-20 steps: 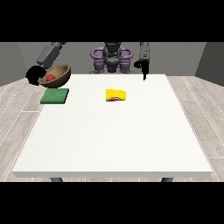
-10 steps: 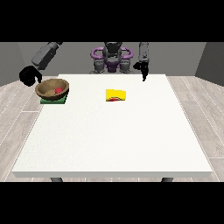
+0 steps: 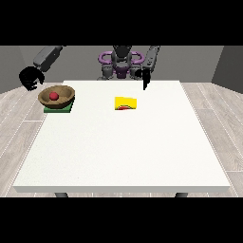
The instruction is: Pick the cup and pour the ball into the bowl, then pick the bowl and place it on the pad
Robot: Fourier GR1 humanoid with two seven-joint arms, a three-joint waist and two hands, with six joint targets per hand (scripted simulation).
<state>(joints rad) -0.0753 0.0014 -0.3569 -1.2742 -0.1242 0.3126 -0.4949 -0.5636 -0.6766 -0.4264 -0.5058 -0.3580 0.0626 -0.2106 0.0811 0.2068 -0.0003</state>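
The white table [image 3: 123,152] is being observed spanning most of the view, with the robot [image 3: 121,60] standing behind its far edge. A green pad [image 3: 58,109] is lying at the table's far left corner, and the brown bowl [image 3: 57,96] is resting on it. A red ball [image 3: 54,95] is being held inside the bowl. A yellow cup [image 3: 126,103] is lying on its side near the table's far middle. The hand at the view's left [image 3: 29,78] is being kept clear of the bowl, beyond the table's edge, with fingers curled on nothing. The hand at the view's right [image 3: 145,79] is hanging with fingers pointing down, released.
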